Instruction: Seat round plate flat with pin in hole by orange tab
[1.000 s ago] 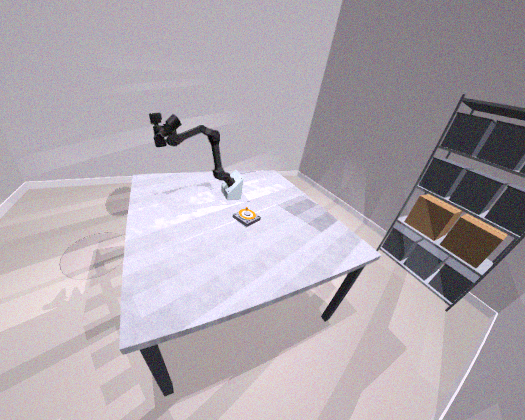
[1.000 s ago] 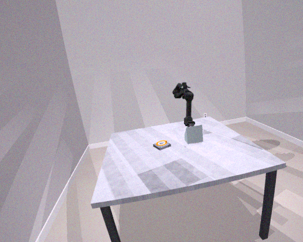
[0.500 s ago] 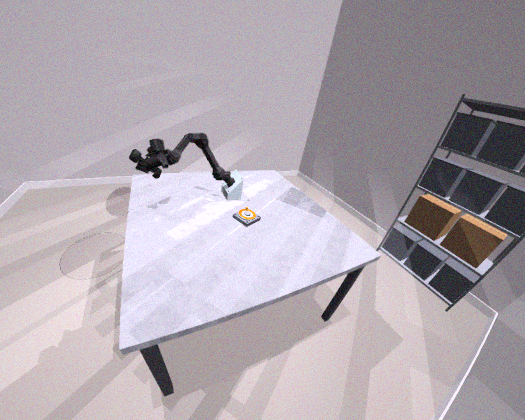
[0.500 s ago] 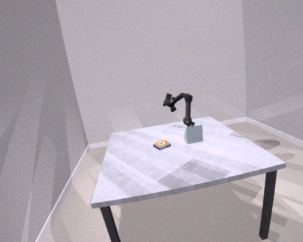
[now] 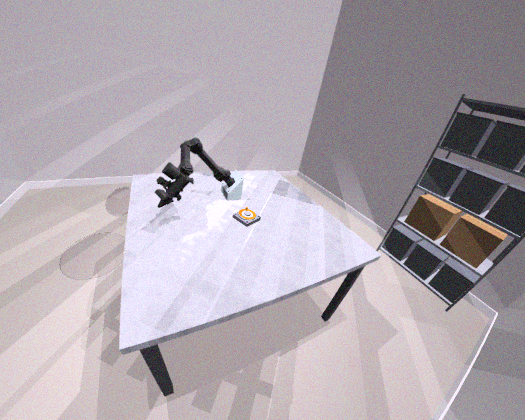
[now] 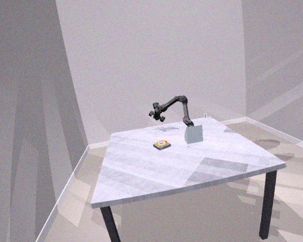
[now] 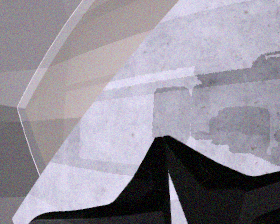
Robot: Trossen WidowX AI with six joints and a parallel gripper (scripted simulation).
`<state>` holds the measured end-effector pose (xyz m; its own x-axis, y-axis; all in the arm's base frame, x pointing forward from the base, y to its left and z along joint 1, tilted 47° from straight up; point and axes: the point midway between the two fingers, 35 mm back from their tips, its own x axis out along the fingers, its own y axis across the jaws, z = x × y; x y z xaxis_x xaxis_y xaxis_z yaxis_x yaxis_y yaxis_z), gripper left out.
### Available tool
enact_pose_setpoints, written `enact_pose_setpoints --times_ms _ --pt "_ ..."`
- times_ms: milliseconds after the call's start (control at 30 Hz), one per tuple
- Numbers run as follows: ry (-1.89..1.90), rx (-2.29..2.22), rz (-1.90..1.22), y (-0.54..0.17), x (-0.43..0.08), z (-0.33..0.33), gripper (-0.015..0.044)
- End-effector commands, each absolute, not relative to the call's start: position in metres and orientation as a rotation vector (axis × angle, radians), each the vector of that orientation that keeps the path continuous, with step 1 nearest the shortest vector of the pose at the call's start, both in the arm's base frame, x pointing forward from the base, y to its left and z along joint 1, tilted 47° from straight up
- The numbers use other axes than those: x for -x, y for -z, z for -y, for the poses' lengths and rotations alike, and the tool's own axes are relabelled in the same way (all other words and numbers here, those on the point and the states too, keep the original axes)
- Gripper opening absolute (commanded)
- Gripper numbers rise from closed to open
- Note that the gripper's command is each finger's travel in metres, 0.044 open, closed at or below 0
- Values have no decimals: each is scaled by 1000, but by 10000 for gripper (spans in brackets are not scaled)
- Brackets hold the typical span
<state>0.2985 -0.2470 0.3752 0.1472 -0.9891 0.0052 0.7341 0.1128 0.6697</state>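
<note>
The round plate (image 5: 240, 214) (image 6: 157, 143), an orange ring with a pale middle, sits on the dark square base (image 5: 239, 219) (image 6: 160, 148) on the table. Its orange tab (image 5: 246, 209) is at the ring's far edge in the top view. The pin and the hole are too small to make out, and whether the plate lies flat or tilted I cannot tell. My gripper (image 5: 160, 204) (image 6: 156, 117) (image 7: 162, 143) is shut and empty, its fingertips meeting in the wrist view. It hangs above the table, well away from the plate and not touching it.
A pale blue-green block (image 5: 234, 191) (image 6: 194, 134) stands on the table (image 5: 192, 290) (image 6: 151, 176) (image 7: 131, 135) in front of the arm's foot. A shelf rack with dark and orange-brown bins (image 5: 432, 217) stands beyond the table at the right in the top view.
</note>
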Motion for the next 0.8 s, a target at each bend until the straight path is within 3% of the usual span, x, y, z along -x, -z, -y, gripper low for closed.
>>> enact_pose_setpoints --times_ms 0,233,433,667,767 --pt "1249 -522 247 -326 -345 212 0" --pt "1092 -363 -179 -235 -396 141 0" --pt "962 -202 -487 -164 -407 79 0" --pt "771 95 -896 -74 -378 -5 0" --pt "677 286 -1093 -36 -343 -39 0"
